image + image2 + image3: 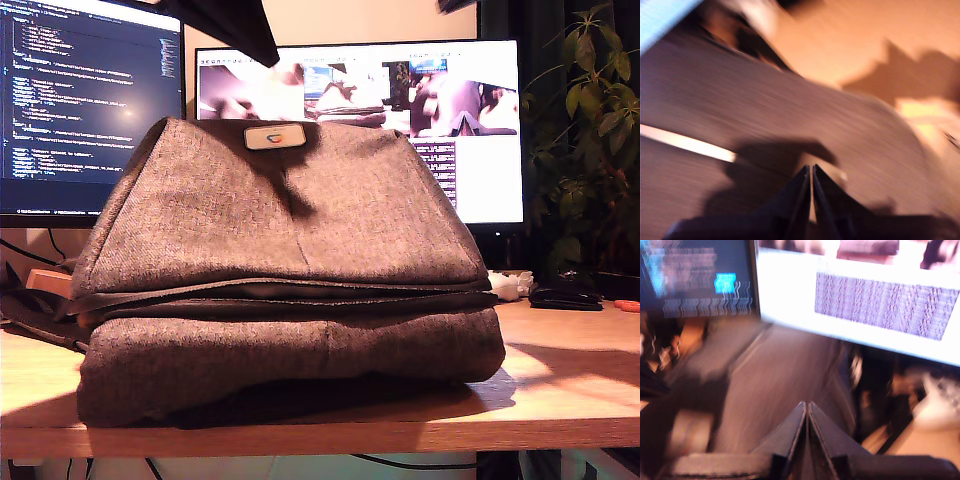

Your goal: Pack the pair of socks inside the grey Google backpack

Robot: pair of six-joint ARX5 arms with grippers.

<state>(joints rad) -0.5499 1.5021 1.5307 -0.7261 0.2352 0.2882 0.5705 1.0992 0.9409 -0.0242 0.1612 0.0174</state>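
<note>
1. A wooden desk (560, 385) fills the foreground of the exterior view, its pale top lit warmly on that view's right and crossed by soft shadows.
2. The grey Google backpack (290, 270) lies on the desk in the middle of the exterior view, folded over itself, with its small pale patch (275, 136) near the top edge and a dark zipper band running across its middle.
3. Behind it stand two monitors: one with dark code text (90, 100) on the exterior view's left, and a brighter one (480, 150) showing camera pictures.
4. A leafy houseplant (590, 130) stands at the exterior view's right, and a dark, low object (565, 297) sits on the desk below it.
5. My first gripper (811, 187) hangs over the backpack's woven fabric, its two dark fingers pressed together with nothing between them; the picture is blurred.
6. My second gripper (807, 422) is likewise pressed together and holds nothing, pointing over the backpack toward the monitors, also in a blurred picture.
7. The pair of socks does not show in any view.
</note>
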